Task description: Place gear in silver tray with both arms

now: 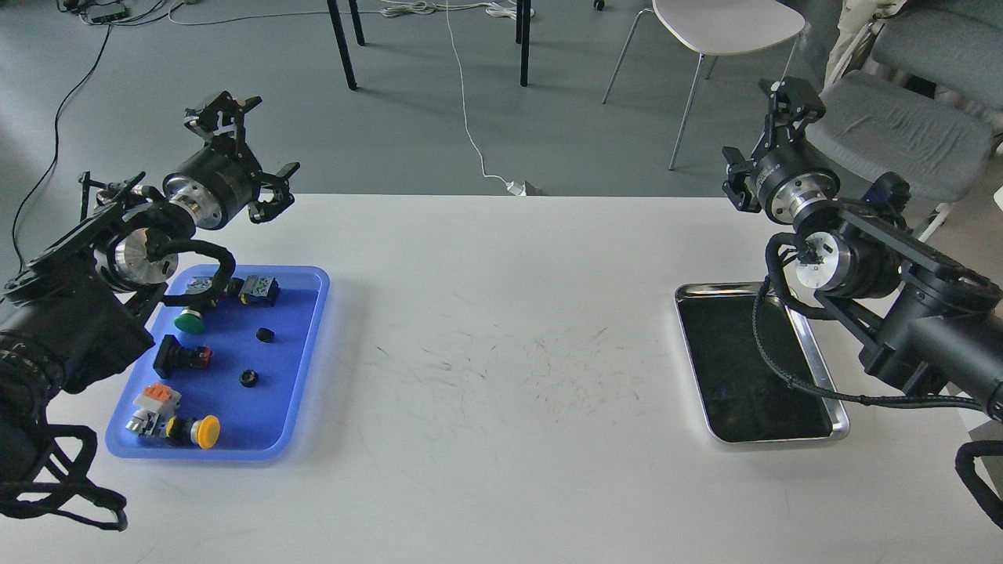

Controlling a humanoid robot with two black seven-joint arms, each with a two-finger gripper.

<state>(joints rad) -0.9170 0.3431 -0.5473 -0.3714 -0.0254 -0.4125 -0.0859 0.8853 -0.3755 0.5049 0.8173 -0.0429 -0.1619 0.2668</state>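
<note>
Blue tray is sitting nearest, on your left, holding two small black gears among push-buttons; the silver tray is lying empty, well apart on your right. Farther back, your left gripper is hovering wide open, holding nothing; your right gripper is too. You're starting: next, lower the left onto a gear.

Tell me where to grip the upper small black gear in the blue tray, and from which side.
Grip the gear across its outer rim, coming straight down from above with the left gripper. It lies flat on the blue tray, a low round piece with bare tray all around, so a side approach would likely catch only the floor.
</note>
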